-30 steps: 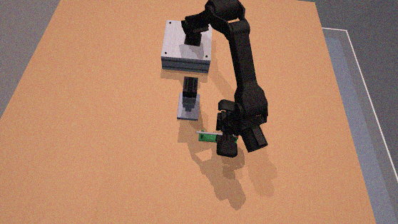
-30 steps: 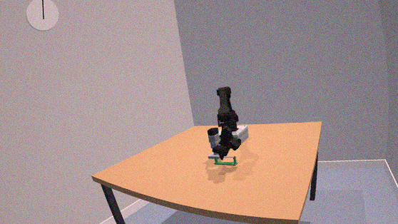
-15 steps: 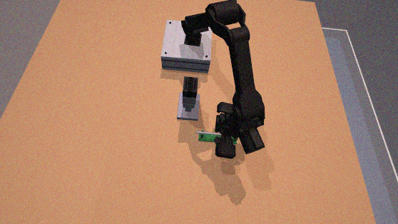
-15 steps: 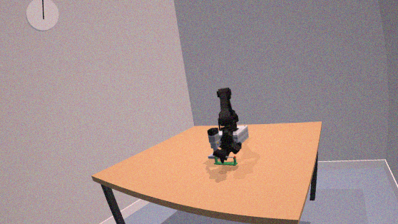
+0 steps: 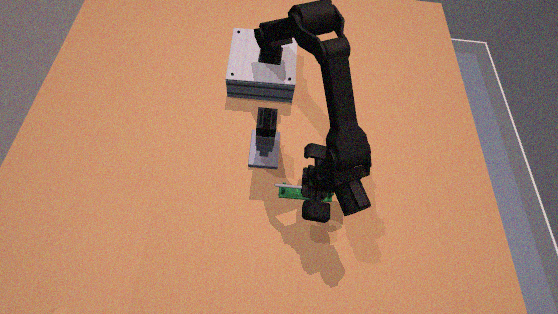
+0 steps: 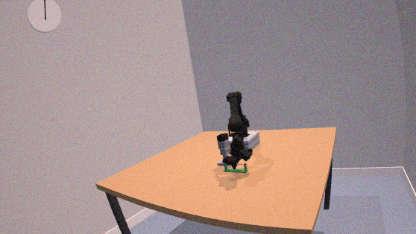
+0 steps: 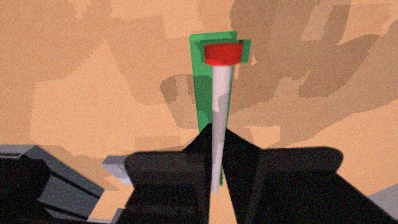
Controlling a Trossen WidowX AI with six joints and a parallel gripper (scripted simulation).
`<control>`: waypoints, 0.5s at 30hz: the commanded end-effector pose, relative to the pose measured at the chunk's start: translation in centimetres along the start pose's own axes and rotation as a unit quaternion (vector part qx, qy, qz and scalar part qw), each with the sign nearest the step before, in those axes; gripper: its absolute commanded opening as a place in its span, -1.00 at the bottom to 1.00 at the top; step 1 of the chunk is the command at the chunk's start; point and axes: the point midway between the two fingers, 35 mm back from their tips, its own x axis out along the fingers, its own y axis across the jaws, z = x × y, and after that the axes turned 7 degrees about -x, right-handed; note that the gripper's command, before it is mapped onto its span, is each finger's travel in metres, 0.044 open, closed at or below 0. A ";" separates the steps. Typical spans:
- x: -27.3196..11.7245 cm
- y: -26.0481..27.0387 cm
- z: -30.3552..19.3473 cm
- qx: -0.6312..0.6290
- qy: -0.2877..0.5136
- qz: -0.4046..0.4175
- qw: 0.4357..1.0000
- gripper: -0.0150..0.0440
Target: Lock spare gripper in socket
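Note:
The lock pin (image 5: 281, 185) (image 6: 245, 164) (image 7: 222, 82), a thin light rod with a red head, lies along the top of a green cradle (image 5: 288, 193) (image 6: 235, 171) (image 7: 201, 90) on the table. My gripper (image 5: 313, 187) (image 6: 235, 166) (image 7: 213, 127) is low over the cradle, its fingers shut on the pin's shaft, away from the red head. A dark ribbed body (image 5: 266, 119) stands above a small grey base plate (image 5: 255, 160). In the exterior view it is a grey upright with a black top (image 6: 222, 137). Whether this is the socket alone or holds the spare gripper, I cannot tell.
The arm's base sits at a large grey block (image 5: 244, 60) (image 6: 254, 139) behind the small upright. The upright stands close to the cradle, on the block's side. Parts of grey bodies show at the lower left of the wrist view. The arm's shadow falls across the table (image 5: 125, 200) (image 6: 283, 194).

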 end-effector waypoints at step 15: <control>-5.3 0.0 -1.4 -0.003 0.002 -0.001 1.000 -0.49</control>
